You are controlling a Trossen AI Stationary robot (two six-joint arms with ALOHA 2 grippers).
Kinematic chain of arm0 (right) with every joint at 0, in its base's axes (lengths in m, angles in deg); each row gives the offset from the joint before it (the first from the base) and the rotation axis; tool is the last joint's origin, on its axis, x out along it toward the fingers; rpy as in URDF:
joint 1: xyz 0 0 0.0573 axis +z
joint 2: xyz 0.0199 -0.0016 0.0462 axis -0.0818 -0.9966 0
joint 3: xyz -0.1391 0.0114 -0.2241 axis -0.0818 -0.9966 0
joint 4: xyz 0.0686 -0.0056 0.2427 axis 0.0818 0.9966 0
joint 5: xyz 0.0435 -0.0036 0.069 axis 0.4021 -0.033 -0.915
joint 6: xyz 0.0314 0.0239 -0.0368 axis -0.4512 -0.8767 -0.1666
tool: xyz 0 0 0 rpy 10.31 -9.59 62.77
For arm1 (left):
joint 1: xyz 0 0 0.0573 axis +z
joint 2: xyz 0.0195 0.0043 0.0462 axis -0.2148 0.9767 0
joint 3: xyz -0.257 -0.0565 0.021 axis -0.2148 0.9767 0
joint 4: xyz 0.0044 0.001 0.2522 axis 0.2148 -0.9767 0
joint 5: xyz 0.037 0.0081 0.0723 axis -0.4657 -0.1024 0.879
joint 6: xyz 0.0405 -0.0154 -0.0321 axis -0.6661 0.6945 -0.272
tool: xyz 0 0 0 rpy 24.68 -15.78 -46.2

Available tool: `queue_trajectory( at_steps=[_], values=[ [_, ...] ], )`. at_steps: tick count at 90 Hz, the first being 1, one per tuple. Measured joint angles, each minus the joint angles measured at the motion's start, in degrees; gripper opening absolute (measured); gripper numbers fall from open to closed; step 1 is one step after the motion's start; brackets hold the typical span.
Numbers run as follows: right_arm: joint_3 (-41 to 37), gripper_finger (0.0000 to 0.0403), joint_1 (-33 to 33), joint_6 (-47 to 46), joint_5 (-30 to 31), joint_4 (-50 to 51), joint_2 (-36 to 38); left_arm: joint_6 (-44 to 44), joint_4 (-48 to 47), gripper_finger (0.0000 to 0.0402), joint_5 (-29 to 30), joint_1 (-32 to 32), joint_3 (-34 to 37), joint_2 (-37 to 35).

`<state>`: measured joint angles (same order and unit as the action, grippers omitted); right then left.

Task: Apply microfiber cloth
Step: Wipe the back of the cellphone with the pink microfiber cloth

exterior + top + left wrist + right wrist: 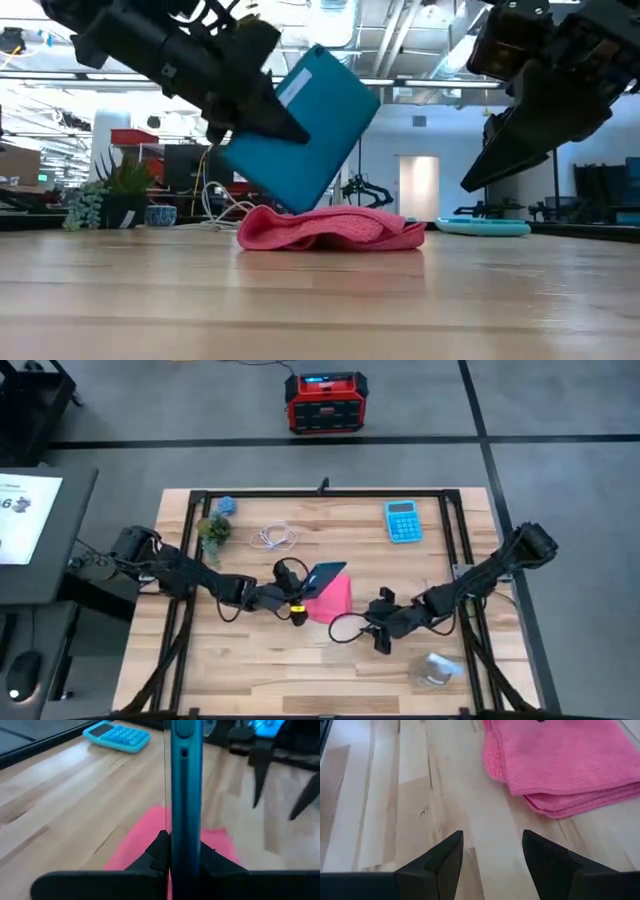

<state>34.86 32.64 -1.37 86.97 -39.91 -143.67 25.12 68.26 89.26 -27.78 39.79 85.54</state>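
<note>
The left gripper [303, 589] pinches a teal phone [300, 125] between its fingers, holding it tilted with its lower edge just above the microfiber cloth [330, 229], which lies folded near the counter's [330, 660] middle. Just beside the cloth, the right gripper [492, 851] hovers, fingers spread and empty.

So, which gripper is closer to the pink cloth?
Left. The left gripper holds the teal phone tilted right above the microfiber cloth; the right gripper is open, beside the cloth, a short gap away.
</note>
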Motion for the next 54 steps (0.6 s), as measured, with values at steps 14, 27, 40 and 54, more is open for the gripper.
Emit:
queue_trajectory(
  at_steps=[14, 27, 40, 54],
  values=[
    [0.0, 0.0191, 0.2, 2.1, 2.3, 0.1, 0.0, -1.2, -0.7, 0.0013, 0.1, -0.4, 0.0, 0.0],
    [0.0, 0.0191, 0.3, 7.0, 1.7, 3.1, 0.2, -1.5, -1.5, 0.0013, -0.4, -0.6, 0.0, 0.0],
    [0.0, 0.0191, -2.0, 7.6, 1.4, 4.7, 0.5, -2.4, -1.3, 0.0013, 0.0, -0.7, 0.0, 0.0],
    [0.0, 0.0191, -3.5, 9.5, 1.2, 0.5, 0.5, -4.8, 1.8, 0.0013, 0.0, -0.7, 0.0, 0.0]
  ],
)
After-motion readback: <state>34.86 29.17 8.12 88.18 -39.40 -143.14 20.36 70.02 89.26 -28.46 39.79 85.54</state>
